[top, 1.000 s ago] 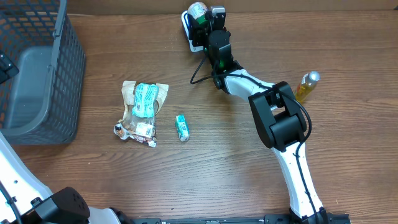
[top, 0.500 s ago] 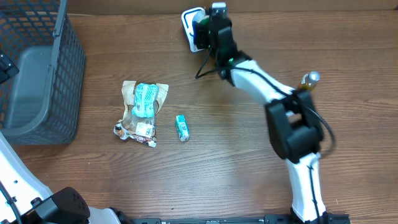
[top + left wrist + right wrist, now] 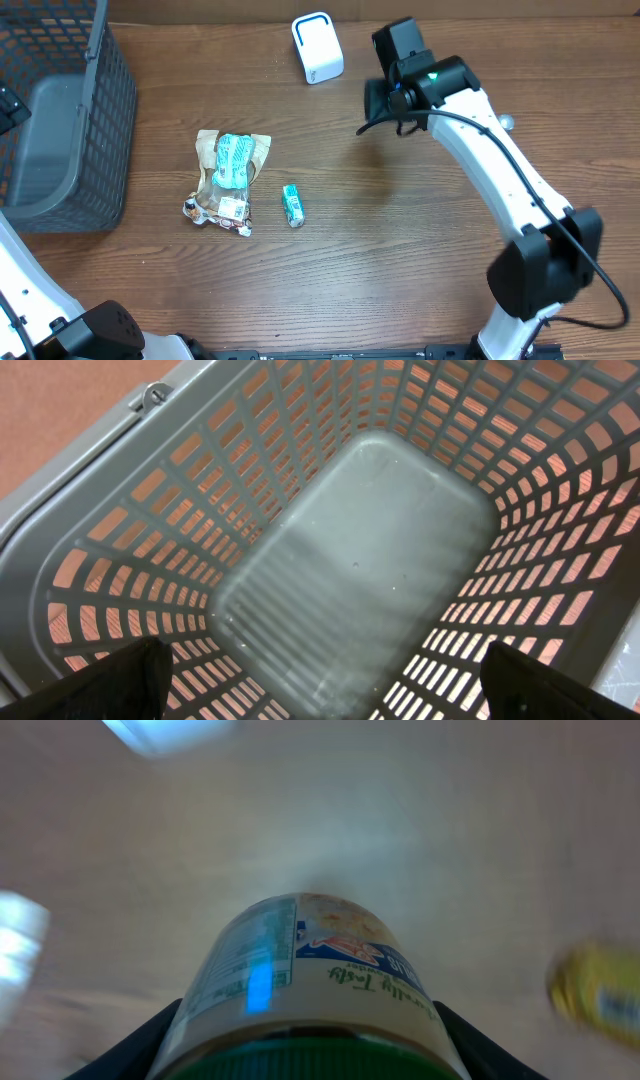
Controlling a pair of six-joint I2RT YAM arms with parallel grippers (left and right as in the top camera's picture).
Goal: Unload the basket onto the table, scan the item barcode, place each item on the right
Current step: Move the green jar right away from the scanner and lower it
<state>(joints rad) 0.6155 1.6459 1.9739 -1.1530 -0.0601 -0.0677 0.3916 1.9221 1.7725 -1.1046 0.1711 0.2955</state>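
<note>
In the right wrist view, a jar with a green lid and a printed label fills the space between the dark fingers of my right gripper, which is shut on it. A blue streak of light lies on the jar's label. From overhead, the right gripper hangs right of the white scanner and a little nearer the front; the jar is hidden under the gripper. My left gripper stands open over the grey basket, with nothing between its fingers.
A crumpled snack packet and a small green tube lie mid-table. The basket stands at the left edge. A yellow bottle shows partly behind the right arm, and it is a blurred yellow bottle in the right wrist view.
My right arm has swung away from the scanner, to the right and toward the table's middle, carrying the jar. The left gripper has stayed over the basket.
</note>
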